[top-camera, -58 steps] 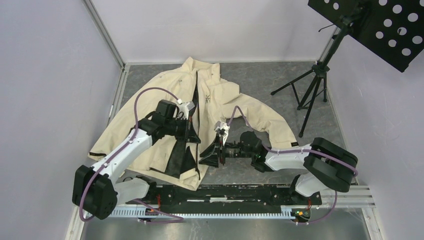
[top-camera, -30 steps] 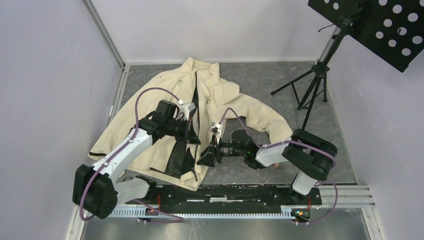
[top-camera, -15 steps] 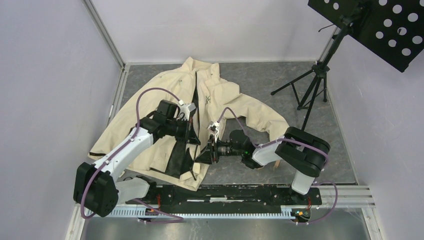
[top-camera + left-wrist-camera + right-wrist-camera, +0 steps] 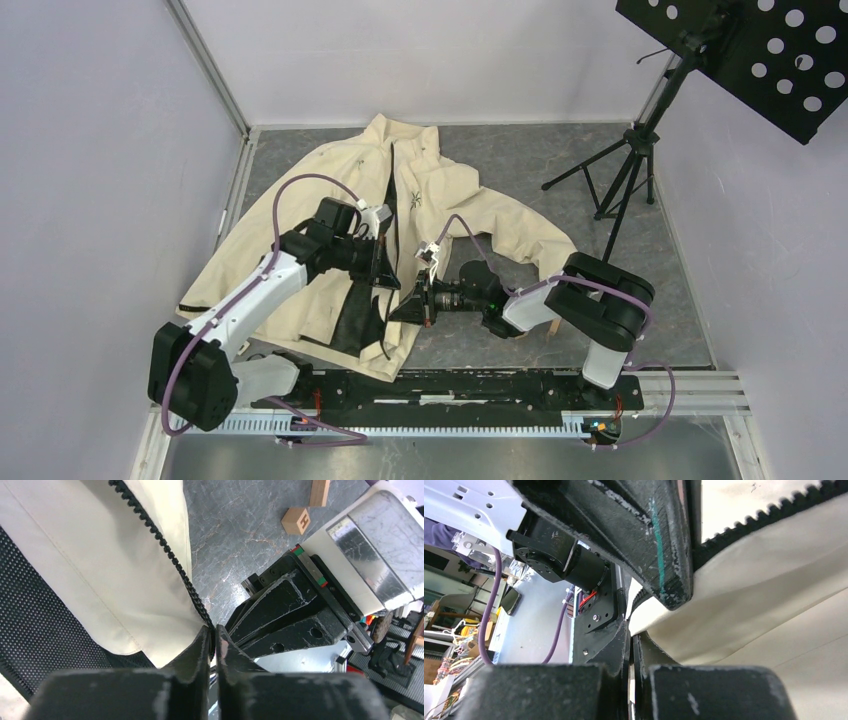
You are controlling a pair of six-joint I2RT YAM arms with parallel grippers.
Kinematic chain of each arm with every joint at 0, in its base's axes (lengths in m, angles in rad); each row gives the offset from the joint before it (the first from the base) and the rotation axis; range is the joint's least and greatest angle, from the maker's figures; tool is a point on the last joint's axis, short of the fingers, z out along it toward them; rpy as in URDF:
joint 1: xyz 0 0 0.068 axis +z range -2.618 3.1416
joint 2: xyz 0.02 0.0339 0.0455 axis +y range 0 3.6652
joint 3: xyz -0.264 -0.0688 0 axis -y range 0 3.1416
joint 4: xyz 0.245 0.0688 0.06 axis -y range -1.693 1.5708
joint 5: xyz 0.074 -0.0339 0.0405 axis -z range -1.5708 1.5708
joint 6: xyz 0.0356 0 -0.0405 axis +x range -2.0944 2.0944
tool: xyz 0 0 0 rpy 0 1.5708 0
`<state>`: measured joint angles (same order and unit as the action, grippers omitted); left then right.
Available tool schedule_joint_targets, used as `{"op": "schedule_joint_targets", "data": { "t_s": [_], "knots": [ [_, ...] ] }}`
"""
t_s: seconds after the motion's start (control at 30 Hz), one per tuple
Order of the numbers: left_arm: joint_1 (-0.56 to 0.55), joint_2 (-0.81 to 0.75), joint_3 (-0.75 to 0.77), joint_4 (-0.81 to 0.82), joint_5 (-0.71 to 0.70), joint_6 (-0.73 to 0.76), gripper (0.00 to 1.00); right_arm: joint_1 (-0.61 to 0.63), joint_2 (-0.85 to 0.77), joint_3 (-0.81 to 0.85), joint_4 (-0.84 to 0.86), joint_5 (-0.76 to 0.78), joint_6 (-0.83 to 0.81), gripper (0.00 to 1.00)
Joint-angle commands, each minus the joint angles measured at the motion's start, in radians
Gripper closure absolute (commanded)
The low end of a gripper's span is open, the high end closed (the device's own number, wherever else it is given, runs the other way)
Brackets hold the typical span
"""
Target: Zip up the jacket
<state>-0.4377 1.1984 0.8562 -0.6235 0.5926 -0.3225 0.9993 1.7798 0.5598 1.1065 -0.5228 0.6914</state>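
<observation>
1. Jacket (image 4: 470, 200): flat on grey table (image 4: 530, 160), collar at far end, hem near the arm bases. Lower front open, black lining (image 4: 362, 318) showing.
2. Left gripper (image 4: 212, 639): pressed together on zipper teeth (image 4: 165, 550) of one front edge. Prob. holding that edge taut & lifted.
3. Right gripper (image 4: 631, 647): fingers nearly closed, cream edge fabric running in between, so looks pinched. Sits just beside left gripper, prob. to line up the zip's bottom ends.
4. Both pinch pts at lower front opening; most of jacket lies beyond.
5. Slider: not visible.
</observation>
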Motion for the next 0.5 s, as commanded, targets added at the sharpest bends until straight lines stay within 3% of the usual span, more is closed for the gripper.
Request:
{"op": "schedule_joint_targets", "data": {
  "t_s": [0.0, 0.1, 0.17, 0.27, 0.47],
  "knots": [
    [0.002, -0.016, 0.045, -0.018, -0.027, -0.048, 0.73, 0.004, 0.003, 0.025, 0.068, -0.027, -0.022, 1.00],
    [0.002, -0.045, 0.030, -0.034, -0.030, -0.084, 0.50, 0.000, -0.002, 0.019, 0.073, -0.034, -0.029, 1.00],
    [0.002, -0.085, -0.006, -0.028, -0.022, -0.134, 0.41, -0.004, -0.006, 0.014, 0.082, -0.040, -0.028, 1.00],
    [0.002, -0.142, -0.087, 0.021, -0.003, -0.230, 0.40, -0.005, -0.013, 0.009, 0.090, -0.043, -0.030, 1.00],
    [-0.002, -0.195, -0.199, 0.119, 0.023, -0.334, 0.52, -0.005, -0.007, 0.011, 0.099, -0.042, -0.020, 1.00]
  ]
}}
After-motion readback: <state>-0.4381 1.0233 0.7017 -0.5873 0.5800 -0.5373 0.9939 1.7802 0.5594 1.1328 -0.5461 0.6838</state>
